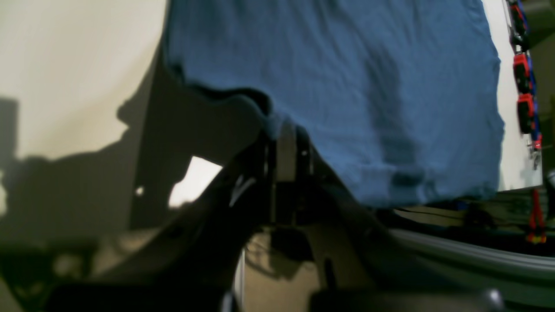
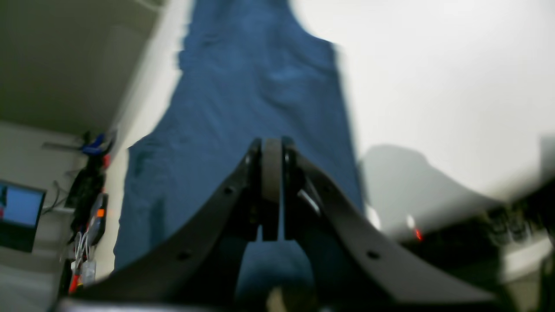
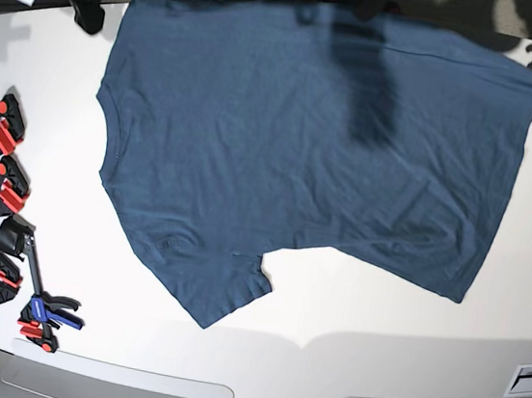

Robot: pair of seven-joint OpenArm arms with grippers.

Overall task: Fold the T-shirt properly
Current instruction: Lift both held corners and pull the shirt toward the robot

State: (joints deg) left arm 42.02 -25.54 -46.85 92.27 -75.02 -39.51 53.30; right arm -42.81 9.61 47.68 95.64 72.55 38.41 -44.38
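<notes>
A white table (image 3: 406, 323) is lying mostly bare along its near edge and right side. The dark blue T-shirt (image 3: 291, 154) is spreading wrinkled across its far half. Red-and-blue clamps (image 3: 1, 225) are lining the table's left edge. The left claw (image 1: 284, 130) is clenching the T-shirt's edge; the right claw (image 2: 271, 149) is clenched over the cloth.

The base view looks straight down from high above onto the white tabletop (image 3: 377, 320), taking in the whole dark navy-blue knit T-shirt (image 3: 302, 145) and the red-and-blue clamps (image 3: 5, 186) at its left. The left wrist view sits low and close behind its dark fingers (image 1: 286, 147), facing across the cloth (image 1: 347, 65). The right wrist view does likewise (image 2: 260, 86). All three share the shirt and table; the left wrist view also catches the clamps (image 1: 524, 86).
</notes>
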